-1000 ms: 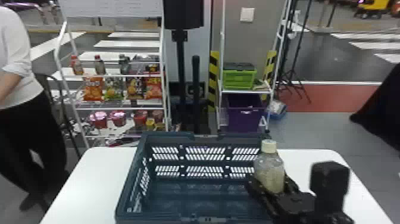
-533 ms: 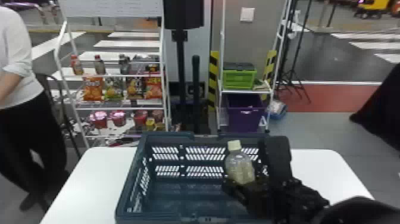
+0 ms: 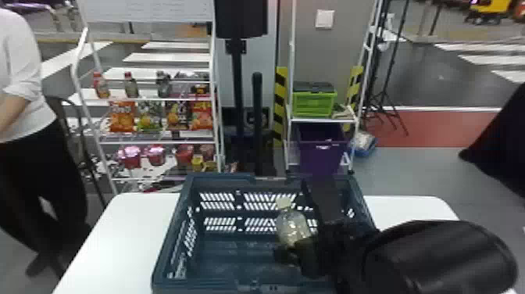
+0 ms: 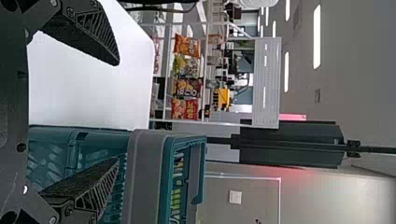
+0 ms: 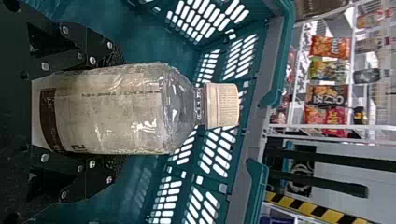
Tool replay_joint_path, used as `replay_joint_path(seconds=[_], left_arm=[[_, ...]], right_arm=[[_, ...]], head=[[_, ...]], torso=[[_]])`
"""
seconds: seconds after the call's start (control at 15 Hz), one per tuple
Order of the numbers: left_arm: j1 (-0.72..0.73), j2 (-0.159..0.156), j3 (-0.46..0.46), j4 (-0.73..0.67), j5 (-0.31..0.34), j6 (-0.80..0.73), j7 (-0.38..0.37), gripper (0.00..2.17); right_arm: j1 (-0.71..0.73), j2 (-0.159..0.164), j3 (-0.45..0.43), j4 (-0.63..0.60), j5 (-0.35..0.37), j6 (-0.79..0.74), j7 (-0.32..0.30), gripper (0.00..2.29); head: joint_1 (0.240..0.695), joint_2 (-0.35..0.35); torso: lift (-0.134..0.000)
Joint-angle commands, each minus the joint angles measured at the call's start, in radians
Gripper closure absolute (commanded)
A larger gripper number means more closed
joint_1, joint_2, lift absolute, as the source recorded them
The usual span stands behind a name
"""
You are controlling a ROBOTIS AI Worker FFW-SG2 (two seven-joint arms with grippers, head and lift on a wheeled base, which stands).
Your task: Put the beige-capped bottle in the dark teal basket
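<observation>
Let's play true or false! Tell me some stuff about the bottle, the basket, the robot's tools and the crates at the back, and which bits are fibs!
1. The right tool is holding the bottle. True.
2. The bottle is upside down. False: its beige cap is at the top.
3. The dark teal basket is on a white table. True.
4. The left tool is squeezing a snack bag. False: its fingers are apart and hold nothing.
5. A green crate is higher up than a purple crate. True.
6. The basket's walls have no holes. False: they have rows of slots.
</observation>
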Motion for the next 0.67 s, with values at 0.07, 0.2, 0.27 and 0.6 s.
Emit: replay_joint_path(seconds=[0.07,0.2,0.27,0.6], left_arm=[[0.004,-0.001,0.008,0.005,0.007,-0.021,-0.002,0.15],[0.006,-0.001,0.013,0.004,0.008,-0.021,-0.003,0.15],[0.006,-0.001,0.014,0.005,0.01,-0.021,-0.003,0.15],[0.01,-0.001,0.017,0.007,0.011,-0.034,-0.005,0.15]], right_arm=[[-0.047,0.002,0.009,0.096,-0.001,0.014,0.0,2.07],[-0.075,0.002,0.017,0.156,-0.007,0.011,0.0,2.07],[-0.087,0.002,0.021,0.184,-0.013,0.011,0.0,2.07],[-0.127,0.002,0.04,0.285,-0.018,-0.017,0.0,2.07]], head=[[0.499,0.0],[0.499,0.0],[0.499,0.0],[0.499,0.0]], torso=[[0.0],[0.0],[0.0],[0.0]])
